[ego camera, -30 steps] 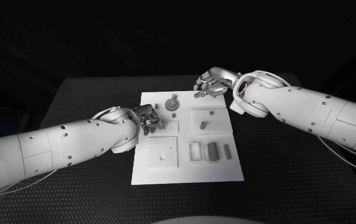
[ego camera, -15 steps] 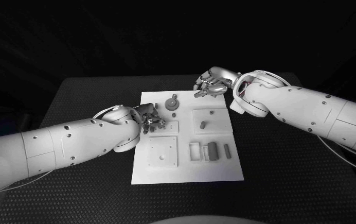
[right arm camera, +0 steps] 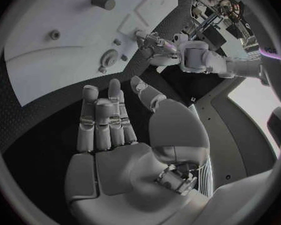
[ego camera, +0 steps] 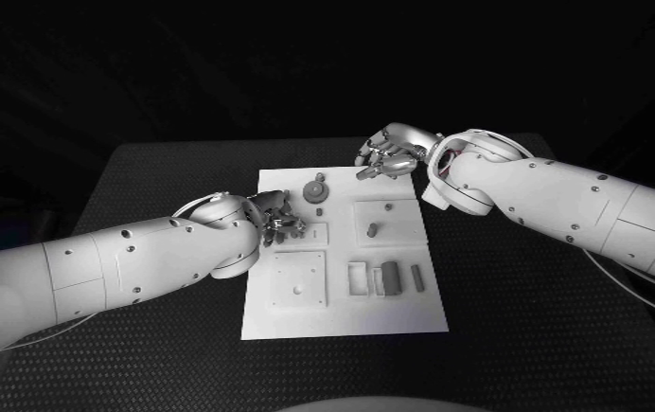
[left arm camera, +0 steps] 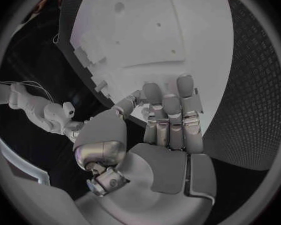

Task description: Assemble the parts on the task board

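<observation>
The white task board (ego camera: 342, 322) lies in the middle of the black table. On it are grey parts: a round gear-like piece (ego camera: 317, 189), a short peg (ego camera: 373, 230) and upright blocks (ego camera: 392, 277). My left hand (ego camera: 278, 217) hovers over the board's left edge, next to a square recess. In the left wrist view the left hand (left arm camera: 162, 135) has its fingers stretched out over the board (left arm camera: 147, 35) and most likely holds something small. My right hand (ego camera: 386, 158) hangs at the board's far right corner. The right hand (right arm camera: 112, 130) is spread and empty above the board (right arm camera: 47, 60), where the gear-like piece (right arm camera: 108, 60) shows.
The black table (ego camera: 150, 194) reaches out on both sides of the board. A square plate with a small hole (ego camera: 299, 279) and an open rectangular frame (ego camera: 359, 278) sit in the board's near half. My right forearm (ego camera: 546, 194) crosses above the table's right side.
My left hand has stayed in place at the board's left edge. The right hand and the parts have stayed put.
</observation>
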Controlling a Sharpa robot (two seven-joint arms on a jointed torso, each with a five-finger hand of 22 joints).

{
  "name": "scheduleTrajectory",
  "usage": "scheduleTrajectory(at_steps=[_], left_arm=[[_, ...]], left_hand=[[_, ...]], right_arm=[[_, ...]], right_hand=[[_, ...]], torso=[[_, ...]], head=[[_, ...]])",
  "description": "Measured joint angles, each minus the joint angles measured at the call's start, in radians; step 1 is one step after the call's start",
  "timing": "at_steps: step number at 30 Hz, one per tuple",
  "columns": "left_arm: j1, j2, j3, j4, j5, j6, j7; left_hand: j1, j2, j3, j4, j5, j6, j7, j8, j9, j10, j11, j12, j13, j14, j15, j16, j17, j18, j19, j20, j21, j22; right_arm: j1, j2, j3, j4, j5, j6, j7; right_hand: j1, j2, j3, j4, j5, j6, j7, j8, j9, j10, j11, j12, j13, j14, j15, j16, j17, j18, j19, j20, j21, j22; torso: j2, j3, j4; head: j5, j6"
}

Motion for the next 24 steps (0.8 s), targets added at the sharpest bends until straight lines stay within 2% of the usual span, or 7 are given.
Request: scheduleTrajectory(at_steps=[10,16,17,19,24], left_arm=[[0.000,0.007,0.000,-0.009,-0.001,0.001,-0.002],[0.000,0.008,0.000,-0.011,0.000,0.001,-0.002],[0.000,0.008,0.000,-0.012,0.000,0.001,-0.002],[0.000,0.008,0.000,-0.012,0.000,0.002,-0.002],[-0.001,0.008,-0.001,-0.012,0.001,0.003,-0.003]], left_hand=[[-0.001,-0.004,0.003,-0.001,-0.007,0.009,-0.002,-0.003,0.000,0.005,0.002,0.011,0.006,0.007,-0.007,0.010,0.000,0.000,0.007,-0.003,0.008,0.000],[0.004,-0.050,0.042,0.042,-0.018,0.011,-0.003,-0.003,-0.001,0.005,0.001,0.011,0.008,0.007,-0.008,0.010,0.000,0.000,0.007,-0.004,0.012,0.000],[0.006,-0.055,0.045,0.053,-0.029,0.011,-0.003,-0.003,-0.001,0.005,0.001,0.011,0.009,0.007,-0.008,0.010,0.000,0.000,0.007,-0.004,0.012,0.000],[0.008,-0.070,0.042,0.066,-0.079,0.027,-0.012,-0.011,-0.005,0.003,-0.004,0.014,0.010,0.008,-0.015,0.012,-0.002,0.000,0.012,-0.009,0.011,0.000],[0.012,-0.096,0.042,0.076,-0.096,0.037,-0.009,-0.011,-0.001,0.003,-0.004,0.014,0.011,0.008,-0.016,0.012,-0.003,0.000,0.012,-0.009,0.015,0.000]], right_arm=[[0.000,0.000,0.000,0.000,0.000,0.000,0.000],[0.000,0.000,0.000,0.000,0.000,0.001,0.000],[0.000,0.000,0.000,0.000,0.000,0.001,0.000],[0.000,0.000,0.000,0.000,0.000,0.001,0.000],[0.000,0.000,0.000,-0.001,0.001,0.001,0.000]], right_hand=[[0.000,0.000,0.000,0.000,0.000,0.000,0.000,0.000,0.000,0.000,0.000,0.000,-0.001,0.000,0.000,0.000,-0.001,0.000,0.000,0.000,-0.004,0.000],[0.000,0.000,0.000,0.000,0.000,-0.002,0.002,0.000,0.000,0.000,0.000,0.000,-0.001,-0.003,0.003,0.000,-0.001,0.000,0.000,0.000,-0.004,0.000],[0.000,0.000,0.000,0.000,0.000,-0.002,0.002,0.000,0.000,0.000,0.000,0.000,-0.001,-0.003,0.003,0.000,-0.001,0.000,0.000,0.000,-0.004,0.000],[0.000,0.000,0.000,0.000,0.000,-0.002,0.002,0.000,0.000,0.000,0.000,0.000,-0.001,-0.003,0.003,0.000,-0.001,0.000,0.000,0.000,-0.004,0.000],[0.000,0.000,0.000,0.000,0.000,-0.002,0.002,0.000,0.000,0.000,0.000,0.000,-0.001,-0.003,0.003,0.000,-0.001,0.000,0.000,0.000,-0.004,0.000]], torso=[[0.000,0.0004,0.0001],[0.000,0.0004,0.0000],[0.000,0.0004,0.0000],[0.000,0.0003,0.0000],[0.000,0.0001,0.0000]], head=[[-0.002,0.002],[-0.003,0.003],[-0.004,0.003],[-0.004,0.003],[-0.005,0.003]])
